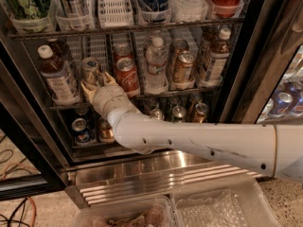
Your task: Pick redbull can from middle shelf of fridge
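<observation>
The redbull can [89,68], slim and silver-grey, stands upright at the front of the middle shelf [165,92] of the fridge [265,56], left of centre. My gripper [97,83] reaches in on the white arm from the lower right. It is at the can's lower part, with one finger to the can's left and one to its right. The jaws are open around the can, which stands on the shelf. The gripper hides the can's base.
A red cola can [127,74] stands just right of the gripper and a white-capped brown bottle [54,74] to the left. A water bottle [156,63] and a gold-brown can [182,66] stand further right. Short cans [83,129] sit below. The ribbed steel base [142,174] and plastic trays [222,207] lie underneath.
</observation>
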Available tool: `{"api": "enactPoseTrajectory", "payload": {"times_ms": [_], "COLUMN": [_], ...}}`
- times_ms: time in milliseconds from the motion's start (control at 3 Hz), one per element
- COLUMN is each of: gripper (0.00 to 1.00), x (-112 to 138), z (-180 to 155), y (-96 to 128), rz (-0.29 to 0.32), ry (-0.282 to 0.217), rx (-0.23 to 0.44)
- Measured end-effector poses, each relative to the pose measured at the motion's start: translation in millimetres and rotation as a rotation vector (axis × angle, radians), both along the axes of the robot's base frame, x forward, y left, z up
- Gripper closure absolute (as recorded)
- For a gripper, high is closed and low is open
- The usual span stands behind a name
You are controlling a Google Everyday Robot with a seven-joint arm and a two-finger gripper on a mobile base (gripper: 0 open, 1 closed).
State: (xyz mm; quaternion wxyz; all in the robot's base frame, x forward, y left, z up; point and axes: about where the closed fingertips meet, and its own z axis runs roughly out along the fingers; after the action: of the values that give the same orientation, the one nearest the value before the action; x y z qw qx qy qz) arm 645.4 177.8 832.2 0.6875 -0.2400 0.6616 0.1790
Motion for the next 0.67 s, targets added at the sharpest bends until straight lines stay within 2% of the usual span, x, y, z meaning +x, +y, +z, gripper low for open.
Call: {"api": "enactPoseTrajectory", "payload": {"times_ms": [333,667], "gripper": [0.82,1.0], "x": [-2.0,-4.9], "z": [-2.2,-4.5], "y": [1.2,4.3], "rz": [0.001,0.007], "ry": [0.009,0.029], "rx": [-0.001,-0.004]}}
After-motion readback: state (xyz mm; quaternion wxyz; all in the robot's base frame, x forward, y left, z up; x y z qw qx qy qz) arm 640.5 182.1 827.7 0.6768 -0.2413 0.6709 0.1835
